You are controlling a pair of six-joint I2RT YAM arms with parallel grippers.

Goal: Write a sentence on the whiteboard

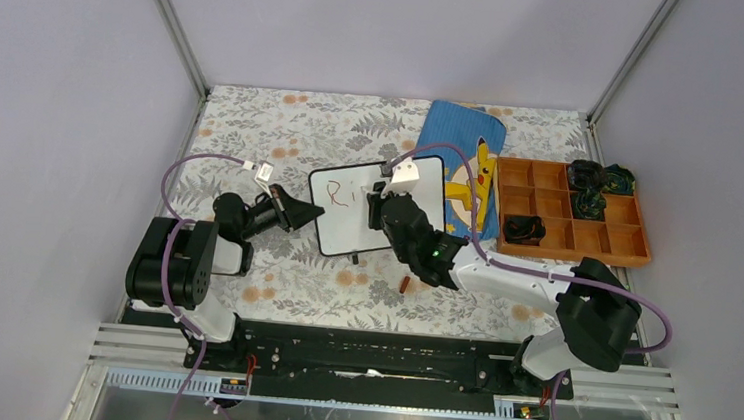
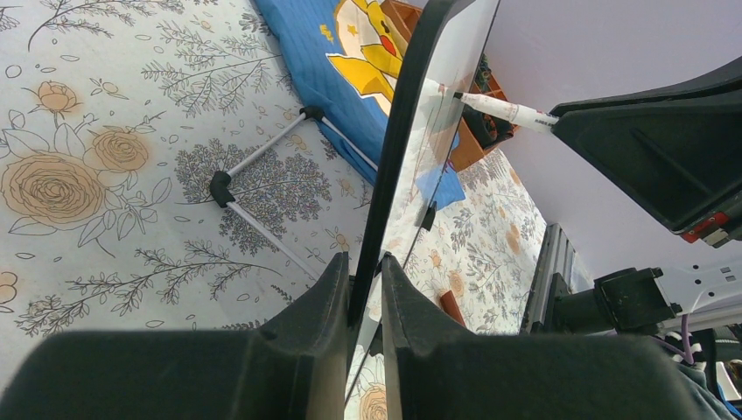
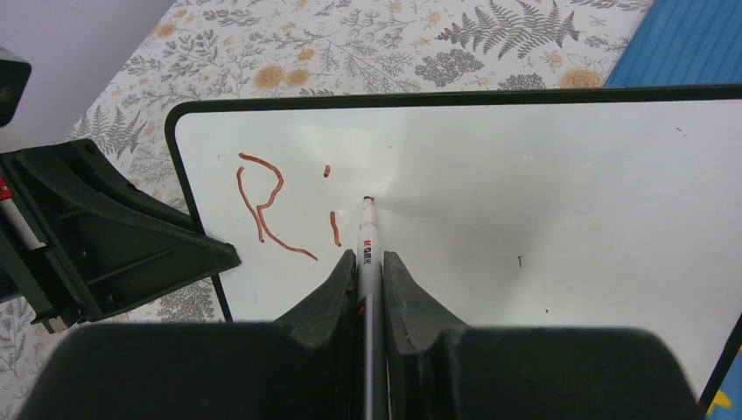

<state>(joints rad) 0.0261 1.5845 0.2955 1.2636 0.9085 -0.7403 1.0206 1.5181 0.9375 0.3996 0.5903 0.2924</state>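
Note:
The whiteboard (image 1: 347,218) stands tilted on the flowered cloth, with a red "R" (image 3: 262,210) and "i" written at its left. My left gripper (image 1: 310,210) is shut on the board's left black frame (image 2: 398,149), one finger on each face. My right gripper (image 3: 368,258) is shut on a white marker (image 3: 367,245). The marker's tip (image 3: 368,201) rests against the board just right of the "i". In the left wrist view the board shows edge-on, the marker (image 2: 503,110) meets its face, and its thin wire stand (image 2: 258,157) lies behind.
A blue Pikachu pouch (image 1: 463,152) lies behind the board. A wooden compartment tray (image 1: 561,240) with dark bundles stands at the right. A small red marker cap (image 1: 403,286) lies on the cloth in front of the board.

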